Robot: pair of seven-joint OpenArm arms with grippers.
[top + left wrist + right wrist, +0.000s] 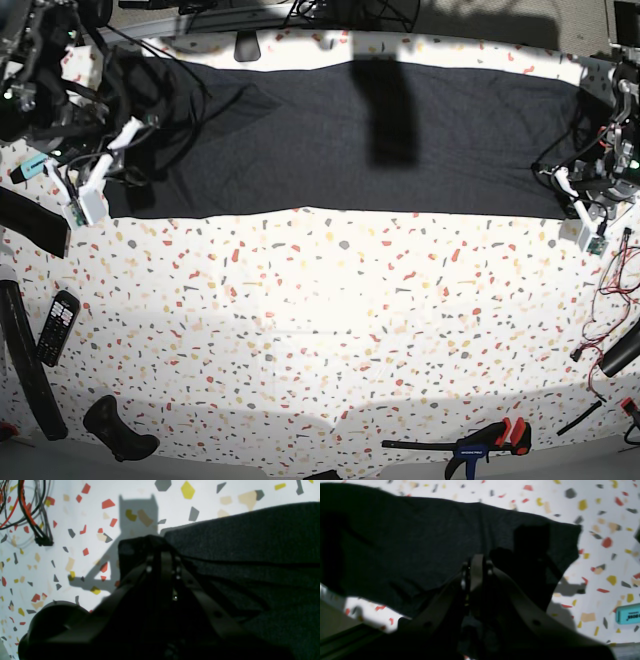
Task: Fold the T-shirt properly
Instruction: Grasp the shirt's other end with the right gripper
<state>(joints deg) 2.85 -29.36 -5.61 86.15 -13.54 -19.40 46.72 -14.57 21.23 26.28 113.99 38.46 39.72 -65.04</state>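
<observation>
The T-shirt (340,140) lies spread as a long dark band across the far part of the speckled table (330,320), its near edge straight, plain side up. Only the base view shows the whole of it, with an arm at each end: the right gripper (100,165) at that view's left end, the left gripper (572,195) at its right end.

The wrist views add the close detail. From the left wrist, the left gripper (160,545) has its jaws drawn together over a bunched corner of cloth – it pinches the shirt's edge, with the fabric (250,555) running off to one side and a shadow of the gripper on the bare table beyond. A tangle of red and black cables (27,510) lies in the far corner, seen in the base view only as thin wires at the table's edge.

From the right wrist, the right gripper (476,562) is likewise narrowed onto dark cloth at the shirt's (420,542) edge. A teal block (627,617) shows beside it – a small sliver in the base view.

Near the front edge the base view alone shows a remote (57,326) and a clamp (470,445).
</observation>
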